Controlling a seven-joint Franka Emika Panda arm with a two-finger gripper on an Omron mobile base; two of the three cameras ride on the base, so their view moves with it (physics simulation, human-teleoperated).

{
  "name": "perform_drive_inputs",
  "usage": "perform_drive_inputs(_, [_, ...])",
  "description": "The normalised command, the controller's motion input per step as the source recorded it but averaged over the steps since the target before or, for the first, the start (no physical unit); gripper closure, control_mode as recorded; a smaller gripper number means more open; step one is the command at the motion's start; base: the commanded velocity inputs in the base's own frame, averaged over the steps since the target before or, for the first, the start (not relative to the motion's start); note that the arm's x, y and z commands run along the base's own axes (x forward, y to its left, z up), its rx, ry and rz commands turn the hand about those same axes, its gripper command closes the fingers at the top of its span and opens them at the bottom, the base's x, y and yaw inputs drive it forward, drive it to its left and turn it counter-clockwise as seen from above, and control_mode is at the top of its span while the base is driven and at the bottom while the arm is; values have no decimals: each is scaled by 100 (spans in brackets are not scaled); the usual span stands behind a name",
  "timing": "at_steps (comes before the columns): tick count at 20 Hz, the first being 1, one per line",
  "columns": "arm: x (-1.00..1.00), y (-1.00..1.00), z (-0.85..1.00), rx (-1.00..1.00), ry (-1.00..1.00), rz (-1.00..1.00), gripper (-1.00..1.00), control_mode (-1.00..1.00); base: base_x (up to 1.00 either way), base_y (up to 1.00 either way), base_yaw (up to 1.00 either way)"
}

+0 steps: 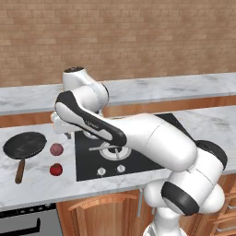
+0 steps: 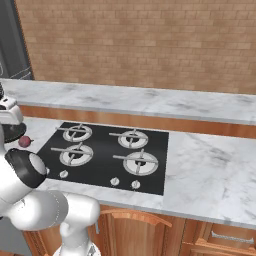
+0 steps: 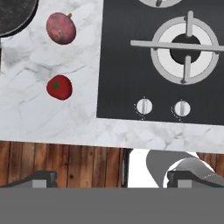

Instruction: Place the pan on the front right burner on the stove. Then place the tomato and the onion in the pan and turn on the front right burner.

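with the pincer [image 3: 109,179] spread and empty, i steer it left over the tabletop [image 1: 39,184] to the pan [image 1: 25,145], probably gripping its wooden handle [image 1: 20,171] squarely before lifting.

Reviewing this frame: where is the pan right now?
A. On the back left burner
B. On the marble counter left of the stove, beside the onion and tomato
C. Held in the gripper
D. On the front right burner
B. In the left base view the pan lies on the counter left of the stove, near the onion and the tomato; the front right burner is bare.
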Motion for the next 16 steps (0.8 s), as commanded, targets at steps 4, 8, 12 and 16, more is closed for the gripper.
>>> perform_drive_inputs(4, [0, 51, -10, -2, 2, 0, -100, -100, 0, 0, 0])
perform_drive_inputs(8, [0, 54, -11, -2, 3, 0, -100, -100, 0, 0, 0])
perform_drive_inputs(12, [-1, 55, -13, -2, 1, 0, -100, -100, 0, 0, 0])
perform_drive_inputs(16, [0, 46, -15, -2, 0, 0, -100, -100, 0, 0, 0])
